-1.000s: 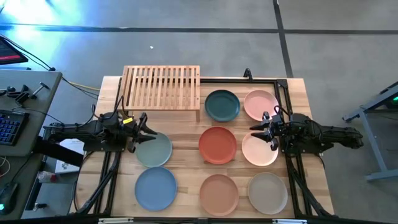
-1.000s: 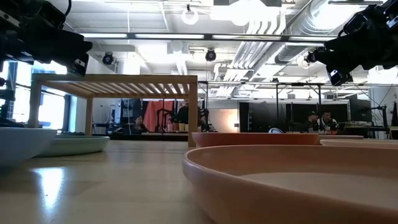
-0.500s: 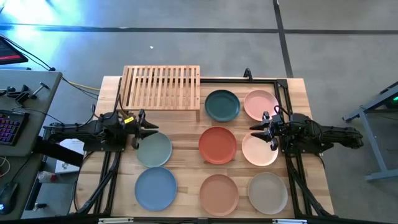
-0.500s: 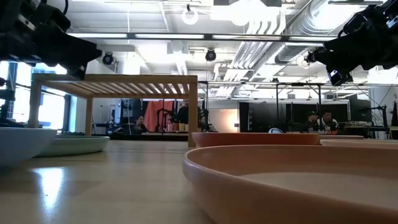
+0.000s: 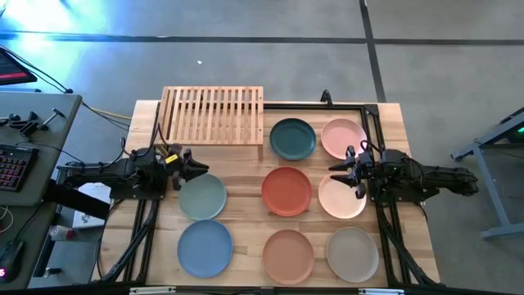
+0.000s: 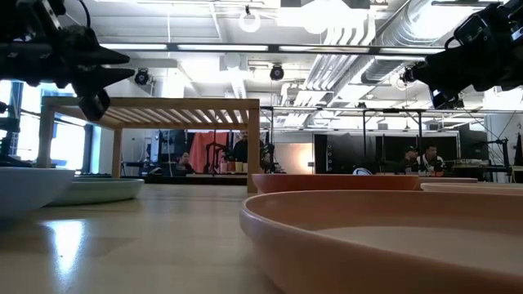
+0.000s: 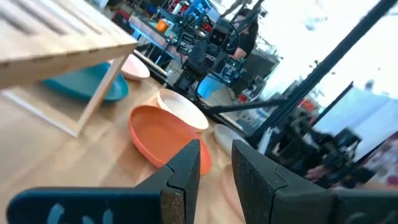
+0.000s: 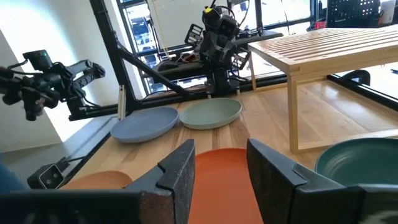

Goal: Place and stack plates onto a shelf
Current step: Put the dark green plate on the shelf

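The shelf [image 5: 214, 115] stands at the far left corner of the table [image 5: 246, 176], its slatted top bare, and every plate still lies flat on the tabletop. Just beside the shelf's right end sits the dark teal plate [image 5: 292, 138], with the pink plate [image 5: 342, 137] beyond it toward the table's right edge. In the row nearer than the shelf lie the sage green plate [image 5: 203, 197], the terracotta red plate [image 5: 286, 191] and the peach plate [image 5: 341, 197]; in the nearest row lie the blue plate [image 5: 205, 248], the tan-orange plate [image 5: 288, 255] and the beige plate [image 5: 353, 253]. The left gripper [image 5: 193, 168] hangs above the table just in front of the shelf's near edge, by the far rim of the sage green plate; its fingers [image 7: 184, 174] stand a little apart and hold nothing. The right gripper [image 5: 340, 172] hovers well to the right of the shelf, apparently over the gap between the pink and peach plates, though its height is hard to judge from above; its fingers [image 8: 177, 171] are partly open and empty.
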